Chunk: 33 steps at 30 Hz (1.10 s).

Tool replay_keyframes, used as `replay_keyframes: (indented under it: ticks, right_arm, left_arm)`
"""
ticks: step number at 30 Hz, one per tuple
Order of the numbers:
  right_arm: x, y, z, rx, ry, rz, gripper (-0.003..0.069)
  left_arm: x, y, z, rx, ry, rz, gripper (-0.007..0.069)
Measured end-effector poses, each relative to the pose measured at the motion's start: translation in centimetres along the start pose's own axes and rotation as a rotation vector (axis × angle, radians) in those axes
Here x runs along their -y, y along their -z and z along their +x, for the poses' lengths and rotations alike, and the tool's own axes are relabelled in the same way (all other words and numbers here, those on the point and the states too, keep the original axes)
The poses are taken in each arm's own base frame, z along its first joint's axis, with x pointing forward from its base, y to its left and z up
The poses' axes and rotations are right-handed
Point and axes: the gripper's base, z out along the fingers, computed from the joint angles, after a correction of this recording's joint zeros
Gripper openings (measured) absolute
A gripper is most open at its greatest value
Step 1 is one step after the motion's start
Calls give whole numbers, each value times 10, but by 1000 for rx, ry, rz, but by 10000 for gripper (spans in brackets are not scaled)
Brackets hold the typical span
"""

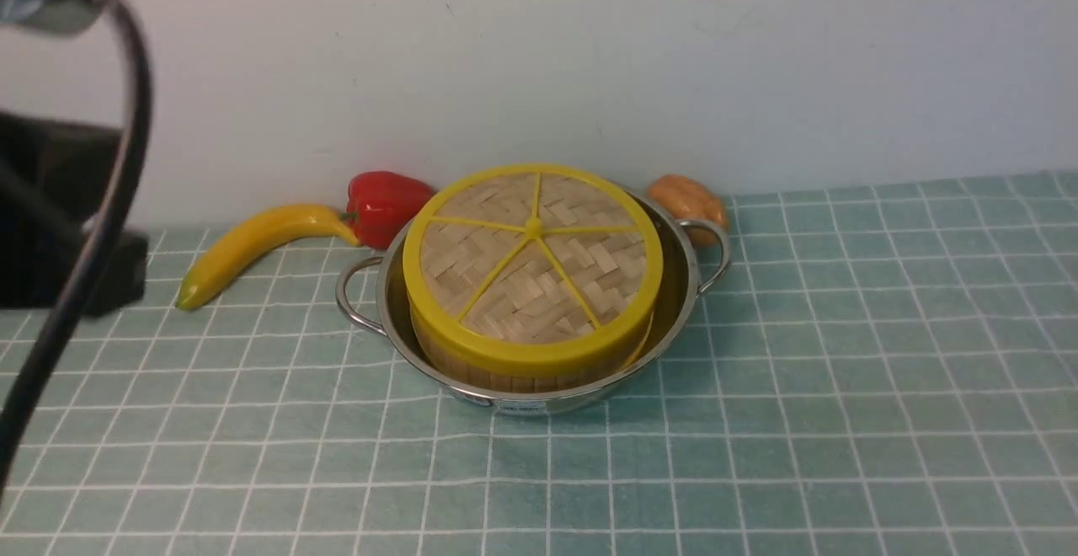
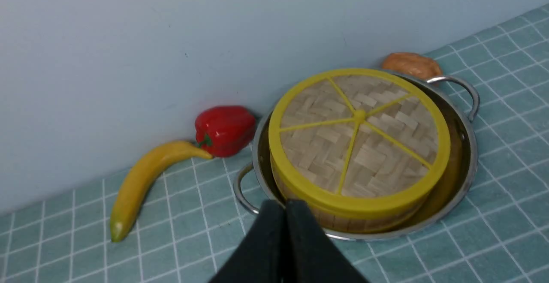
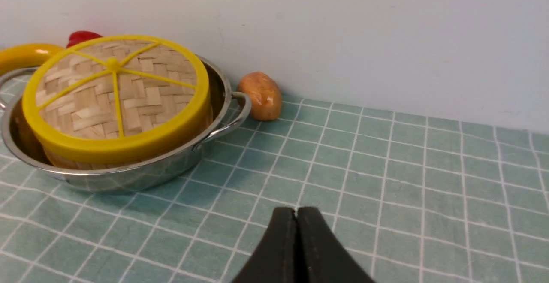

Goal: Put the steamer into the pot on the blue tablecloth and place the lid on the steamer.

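Steamer [image 1: 514, 371] sits inside the stainless-steel pot [image 1: 674, 303] at the middle of the front view, with the woven lid [image 1: 532, 263] resting on top, so both placements look done and the next move seems only a retreat clear of the pot. Left end effector [image 2: 285, 208] and right end effector [image 3: 296, 216] are both closed on nothing. Blue tablecloth [image 1: 842, 387] covers the worktop up to a plain pale wall [image 1: 589, 50]; a banana [image 1: 253, 248], red bell pepper [image 1: 383, 202] and potato [image 1: 689, 198] lie along it.

Lid [image 1: 532, 253] on steamer [image 1: 514, 371] in pot [image 1: 539, 400] on tablecloth [image 1: 842, 387].
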Motion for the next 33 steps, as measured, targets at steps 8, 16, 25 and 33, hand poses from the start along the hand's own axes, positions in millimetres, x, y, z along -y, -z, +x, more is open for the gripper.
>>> replay_keyframes:
  ticks: [8, 16, 25, 33]
  right_arm:
    - [-4, 0, 2, -21, -119, -45, 2]
    - [-5, 0, 2, -24, -143, -52, 18]
    - [-5, 0, 2, -25, -148, -54, 48]
    - [-5, 0, 2, -25, -149, -53, 72]
  left_arm:
    - [-4, 19, 27, 22, 14, 5, -1]
    - [-15, 20, 39, 60, -83, -103, 12]
    - [-16, 4, 174, 313, 8, -415, 34]
    - [-7, -22, 237, 323, 127, -477, 46]
